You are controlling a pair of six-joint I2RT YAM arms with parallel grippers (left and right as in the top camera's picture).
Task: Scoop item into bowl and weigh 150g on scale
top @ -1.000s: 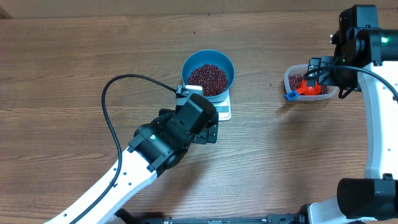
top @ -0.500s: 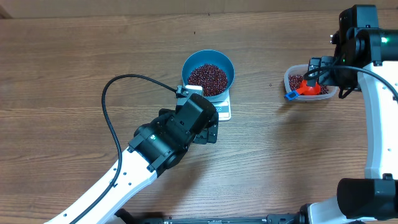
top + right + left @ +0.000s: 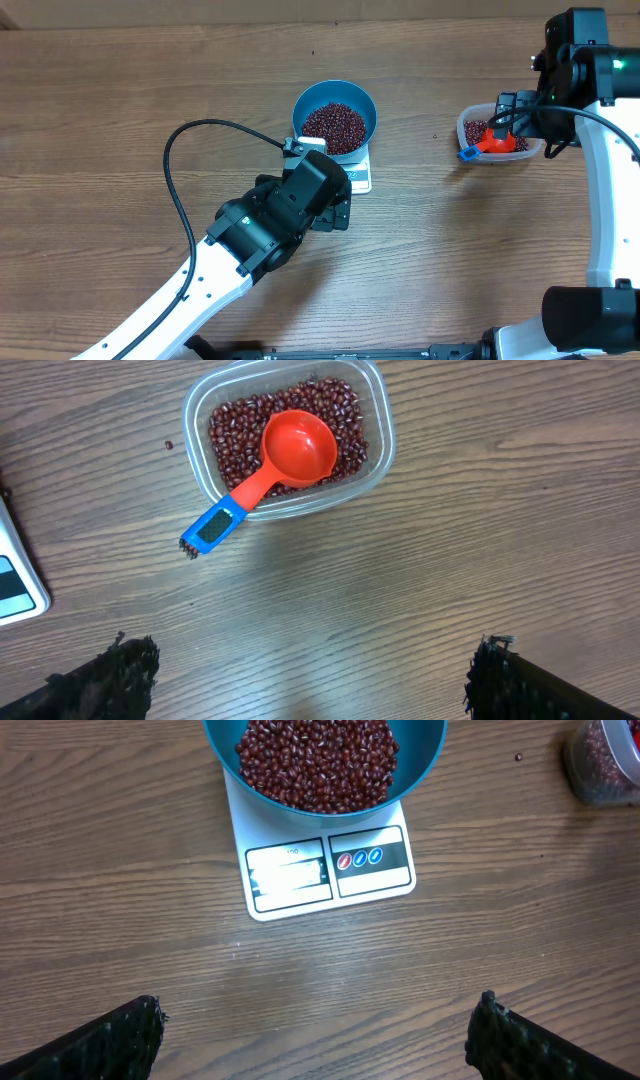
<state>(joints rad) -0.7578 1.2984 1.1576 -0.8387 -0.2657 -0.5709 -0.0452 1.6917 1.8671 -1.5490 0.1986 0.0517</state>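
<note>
Left hand (image 3: pixel 318 1020) is spread wide, pinching nothing, over bare tabletop (image 3: pixel 560 950). The scale (image 3: pixel 240 835) is at its 12 o'clock, near but apart. The bowl (image 3: pixel 335 89) sits on the far part of the scale, so the display (image 3: pixel 288 878) and buttons (image 3: pixel 360 859) poke out toward the hand. A heap of beans (image 3: pixel 315 760) fills the bowl.

Writing: display washed out by glare, small print above it unreadable. Three round buttons, one red and two blue, icons too small to read. No brand visible.

Right hand (image 3: pixel 315 660) is also spread and holds nothing. Clear tub (image 3: pixel 378 455) at its 12 o'clock, well apart, with more beans and a red scoop (image 3: pixel 298 448) whose blue handle end hangs over the rim toward 8 o'clock. One stray bean (image 3: pixel 168 445) lies at the tub's 9 o'clock.
</note>
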